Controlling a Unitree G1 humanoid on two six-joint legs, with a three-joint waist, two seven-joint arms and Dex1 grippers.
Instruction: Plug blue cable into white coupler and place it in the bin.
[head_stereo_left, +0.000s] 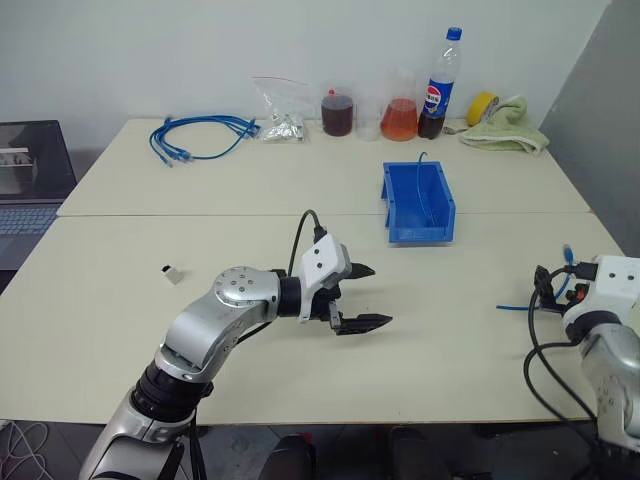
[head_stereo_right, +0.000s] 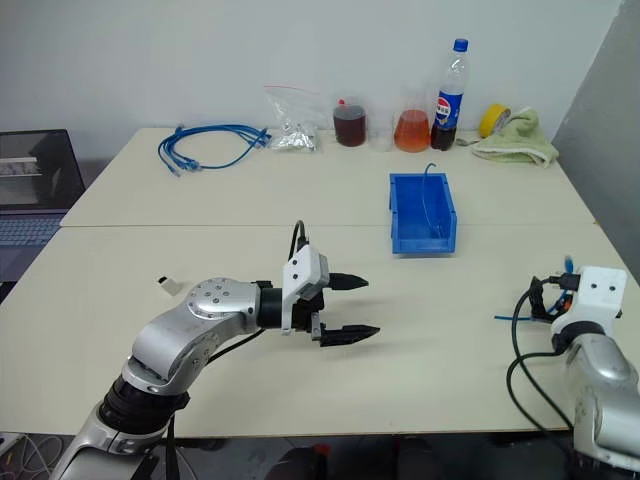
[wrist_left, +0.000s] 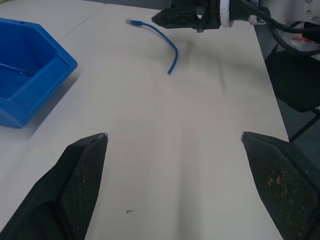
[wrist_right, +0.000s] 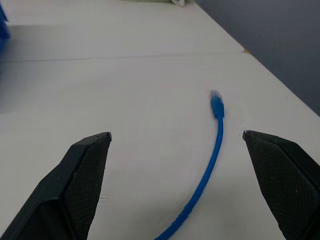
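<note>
Lying flat near the table's right edge, thin bright-blue cable (wrist_right: 212, 145), plug end pointing away from spread-fingered right gripper (wrist_right: 175, 145); left gripper (head_stereo_left: 362, 296) likewise released, empty.

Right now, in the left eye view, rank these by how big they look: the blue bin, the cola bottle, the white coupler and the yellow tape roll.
1. The bin, largest.
2. The cola bottle, tall but narrow; it also stands farther from the camera, so the gap may be exaggerated.
3. The yellow tape roll, partly hidden by the green cloth.
4. The white coupler, clearly smallest.
</note>
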